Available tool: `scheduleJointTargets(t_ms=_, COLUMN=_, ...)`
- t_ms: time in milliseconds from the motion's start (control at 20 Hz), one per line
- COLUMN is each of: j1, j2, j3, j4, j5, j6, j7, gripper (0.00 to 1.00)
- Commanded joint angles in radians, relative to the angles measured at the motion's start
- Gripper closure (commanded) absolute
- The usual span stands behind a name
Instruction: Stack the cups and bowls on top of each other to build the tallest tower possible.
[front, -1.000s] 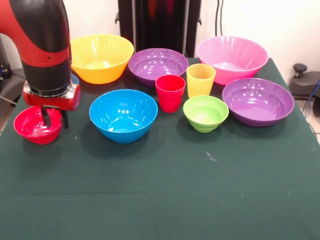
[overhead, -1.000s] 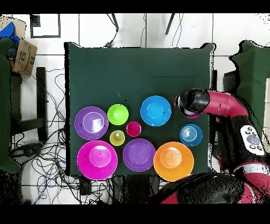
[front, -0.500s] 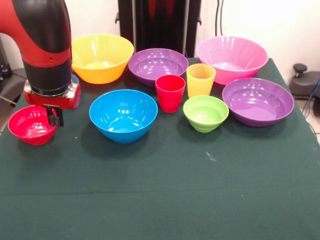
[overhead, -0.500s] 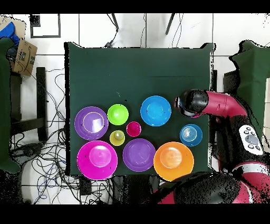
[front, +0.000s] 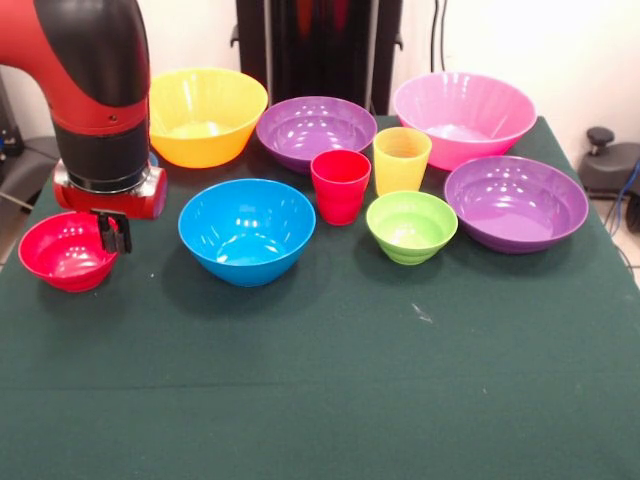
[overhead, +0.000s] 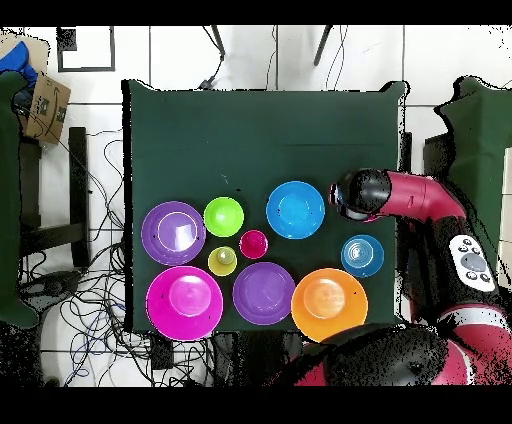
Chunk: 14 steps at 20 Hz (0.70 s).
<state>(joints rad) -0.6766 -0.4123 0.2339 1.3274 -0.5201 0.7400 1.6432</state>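
Now | hand (front: 114, 236): fingers pressed together, empty | tips over red bowl (front: 62, 251) rim, contact unclear

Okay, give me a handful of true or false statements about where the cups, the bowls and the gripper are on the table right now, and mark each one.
1. The gripper hangs at the red bowl. True.
2. The red cup sits inside the lime green bowl. False: it stands on the table beside that bowl.
3. The yellow cup stands upright next to the red cup. True.
4. The medium blue bowl is stacked on a purple bowl. False: it rests alone on the table.
5. A tower of several pieces is already built. False: every cup and bowl in view stands singly.
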Motion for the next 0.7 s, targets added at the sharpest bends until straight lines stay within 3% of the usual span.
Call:
scheduleJointTargets(t_ms=50, j1=0.027, j2=-0.051, j3=0.049, j4=0.063, j5=-0.004, j6=0.036, j7=-0.076, gripper=1.0)
scheduleJointTargets(t_ms=400, j1=0.033, j2=-0.086, j3=0.142, j4=0.105, j5=0.092, j6=0.07, j7=-0.074, gripper=1.0)
scheduleJointTargets(t_ms=700, j1=0.097, j2=-0.07, j3=0.128, j4=0.082, j5=0.123, j6=0.049, j7=0.006, gripper=1.0)
